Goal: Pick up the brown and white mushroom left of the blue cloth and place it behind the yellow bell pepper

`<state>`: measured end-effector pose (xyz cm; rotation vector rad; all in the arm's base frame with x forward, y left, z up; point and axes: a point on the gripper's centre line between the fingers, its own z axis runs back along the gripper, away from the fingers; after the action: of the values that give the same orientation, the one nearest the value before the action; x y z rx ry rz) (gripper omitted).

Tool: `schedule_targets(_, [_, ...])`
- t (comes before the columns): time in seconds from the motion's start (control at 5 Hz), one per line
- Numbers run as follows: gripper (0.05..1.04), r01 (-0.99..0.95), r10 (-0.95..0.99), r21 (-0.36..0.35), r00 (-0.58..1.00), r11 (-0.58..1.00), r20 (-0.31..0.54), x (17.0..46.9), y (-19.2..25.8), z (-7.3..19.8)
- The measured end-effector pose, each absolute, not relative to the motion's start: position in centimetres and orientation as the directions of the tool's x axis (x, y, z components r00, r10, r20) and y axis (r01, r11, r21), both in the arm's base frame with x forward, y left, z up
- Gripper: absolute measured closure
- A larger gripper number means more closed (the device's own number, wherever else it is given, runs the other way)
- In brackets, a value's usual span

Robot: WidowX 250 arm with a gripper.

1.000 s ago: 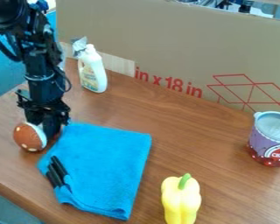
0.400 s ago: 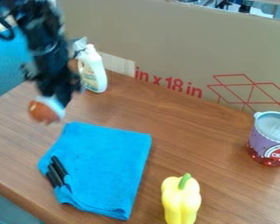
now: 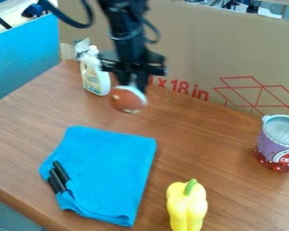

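We see the robot arm blurred and cut off by the far edge. The gripper is blurred too, and the mushroom it holds covers its tips; the markings on the mushroom are smeared. Part of the white bottle hides behind the gripper, and we find its label too small to read. The arm also covers some of the cardboard and its red print. At the right edge, we lose a side of the purple-and-red container. The near edge cuts off the yellow pepper. We cannot make out the small objects beyond the cardboard.
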<state>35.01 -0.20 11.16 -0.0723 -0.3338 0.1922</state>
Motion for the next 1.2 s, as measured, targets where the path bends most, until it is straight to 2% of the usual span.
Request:
schedule_targets(0.2, [0.763,-0.144,0.174,-0.121,0.94,0.982,0.295,36.1,-5.1,9.7])
schedule_targets(0.4, [0.763,-0.085,0.114,-0.116,0.956,0.99,0.27,35.9,-10.2,8.4])
schedule_targets(0.6, [0.763,-0.043,0.063,-0.082,0.966,0.996,0.249,34.6,-12.8,7.6])
schedule_targets(0.8, [0.763,-0.039,0.056,-0.077,0.973,0.996,0.226,33.7,-13.4,6.8])
schedule_targets(1.2, [0.763,-0.108,0.117,-0.061,0.975,0.992,0.186,33.2,-11.7,5.7])
